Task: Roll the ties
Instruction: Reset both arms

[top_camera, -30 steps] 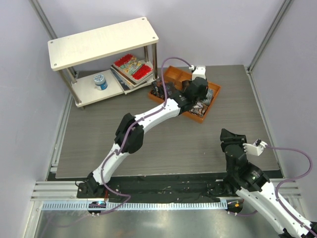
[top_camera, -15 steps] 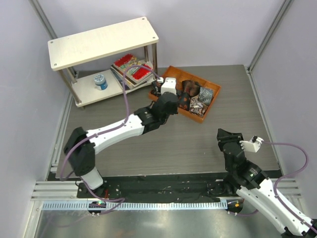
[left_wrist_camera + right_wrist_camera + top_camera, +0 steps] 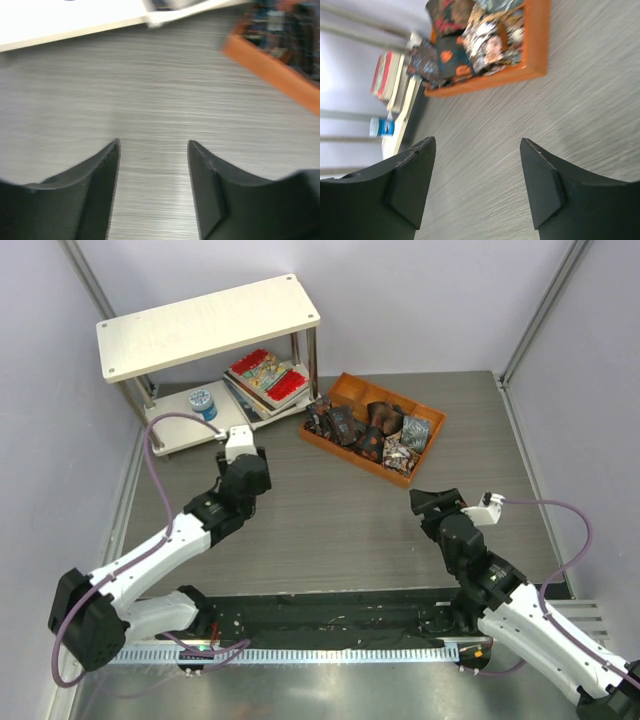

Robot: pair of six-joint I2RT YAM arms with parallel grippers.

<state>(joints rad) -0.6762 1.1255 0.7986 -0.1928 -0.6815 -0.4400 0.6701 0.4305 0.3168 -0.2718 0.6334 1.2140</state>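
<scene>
Holding: neither gripper grips anything.
Left gripper [image 3: 154,145]: fingers parted with a moderate gap, over the bare grey table [image 3: 150,85], near the shelf's low board [image 3: 70,22].
Right gripper [image 3: 477,142]: fingers spread wide, over the table, close to the tray.
Ties [image 3: 372,430]: small dark rolls with red-orange prints, bunched inside the orange tray [image 3: 539,35], far side of the table.

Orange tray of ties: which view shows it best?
Top external: the whole orange tray shows unblocked, with rolled ties inside. Right wrist catches it aslant, cropped at the frame's top. Left wrist shows only a blurred corner at upper right.
</scene>
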